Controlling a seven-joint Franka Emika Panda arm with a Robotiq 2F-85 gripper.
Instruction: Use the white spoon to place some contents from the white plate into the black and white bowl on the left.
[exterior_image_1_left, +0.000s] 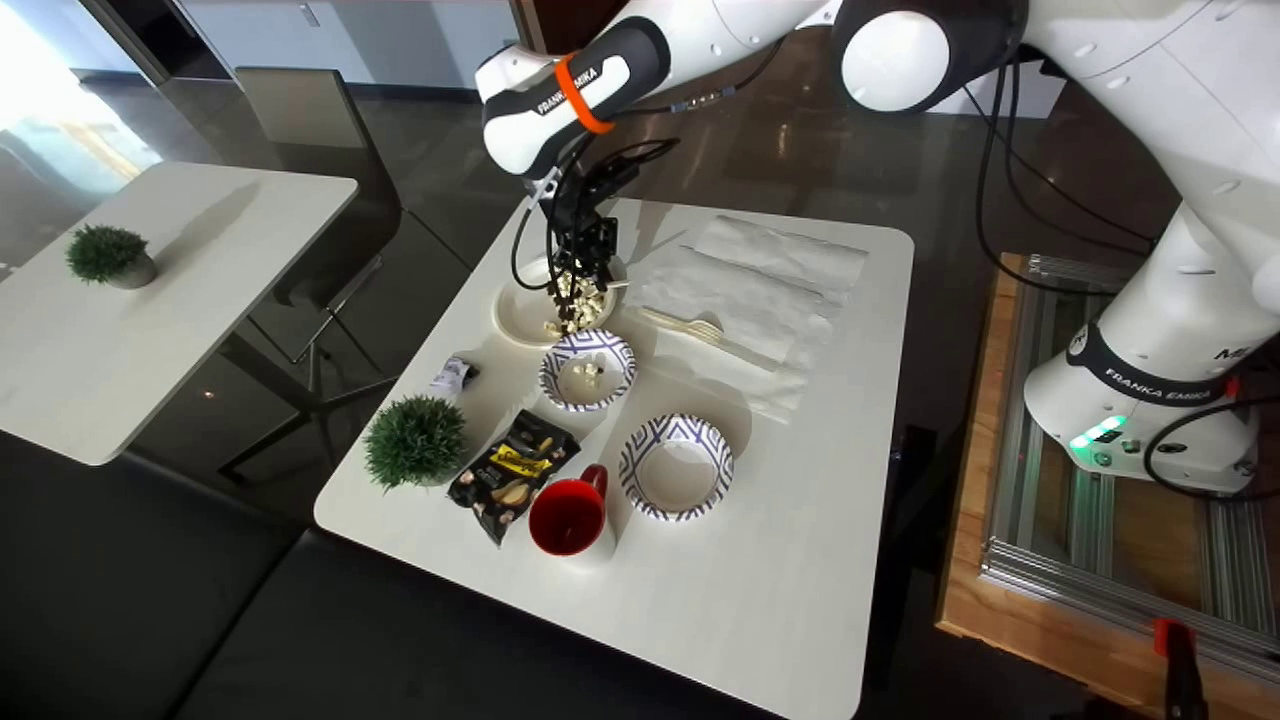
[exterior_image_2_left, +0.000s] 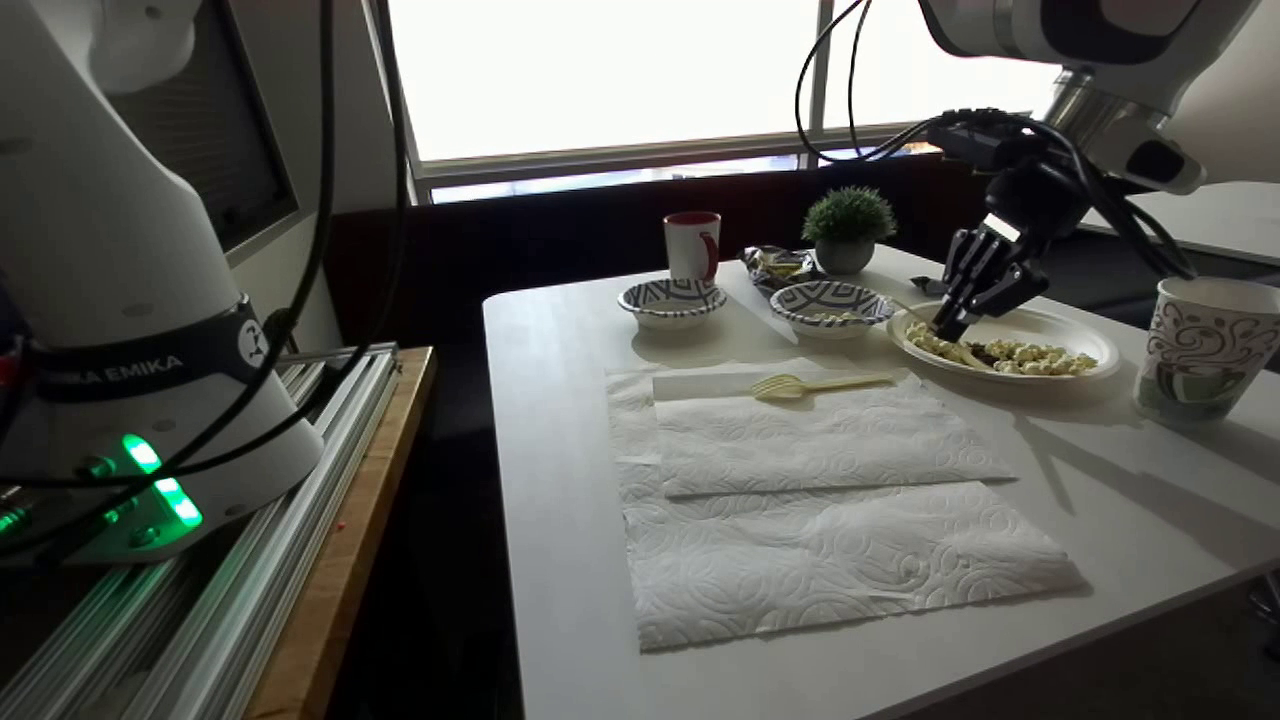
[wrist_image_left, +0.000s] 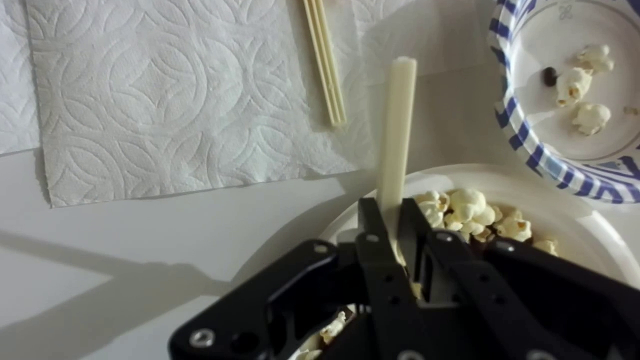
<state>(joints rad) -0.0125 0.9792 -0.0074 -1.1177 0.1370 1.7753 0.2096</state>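
White spoon (wrist_image_left: 398, 125), handle clenched in the gripper (wrist_image_left: 391, 217), over the white plate (wrist_image_left: 540, 200).
Popcorn (wrist_image_left: 470, 206) lies on the plate; several pieces sit in the patterned bowl (wrist_image_left: 527, 136) just beside it. If that bowl is meant, delivery judged begun, another scoop outstanding.

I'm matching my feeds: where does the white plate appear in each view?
In an exterior view: the white plate, a little left of and above centre.
In an exterior view: plate right of centre, mid-height.
Wrist view: plate lower right, partly behind the hand.
Shared landmark: paper towels, right, lower left and upper left of it, respectively.
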